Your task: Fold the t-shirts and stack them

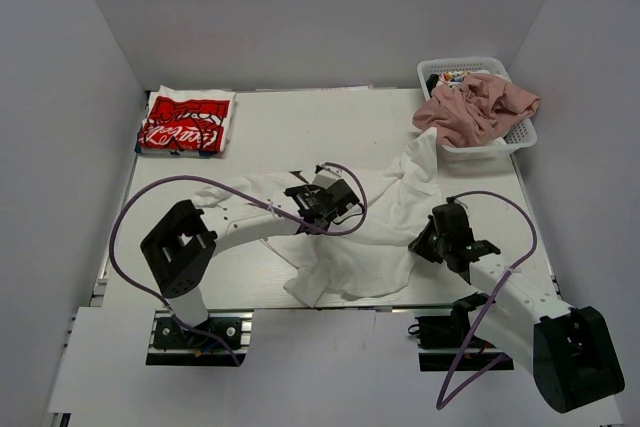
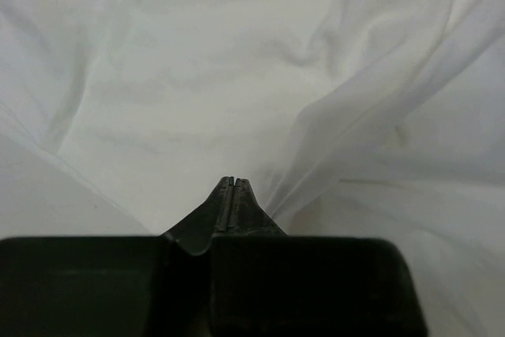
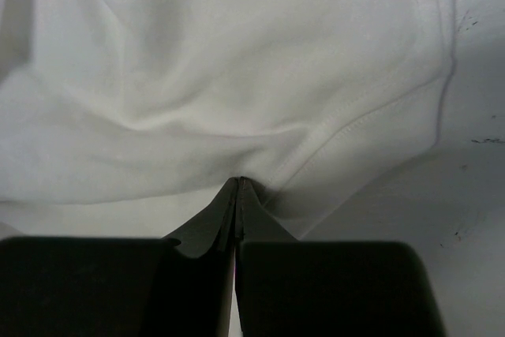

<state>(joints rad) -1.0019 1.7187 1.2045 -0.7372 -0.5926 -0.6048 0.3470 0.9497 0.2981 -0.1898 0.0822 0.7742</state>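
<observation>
Top external view, item by item. White shirt [image 1: 370,232]: large, plain, lying crumpled and unfolded across the middle of the table [image 1: 270,137], one corner reaching toward the basket [image 1: 520,135] at the far right. Red-print shirt [image 1: 187,123]: folded, far left corner, likely the start of the stack. Pink shirt [image 1: 478,107]: heaped in and over the basket, unfolded. Left gripper [image 2: 230,183]: over the white shirt's middle, fingers closed, with a raised ridge of cloth running out from the tips, but above the cloth and holding nothing. Right gripper [image 3: 239,181]: at the shirt's near right edge, fingers closed on the cloth just inside a stitched hem. Step in hand, by judgement: taking hold of the white shirt at two points to spread it flat before folding, with one of three shirts done. Next move calls for opening the left gripper and taking hold of the cloth with it, then lifting both holds together and drawing them apart evenly, so the cloth opens without slipping. The left gripper, over mid-cloth rather than an edge, may need moving first.
</observation>
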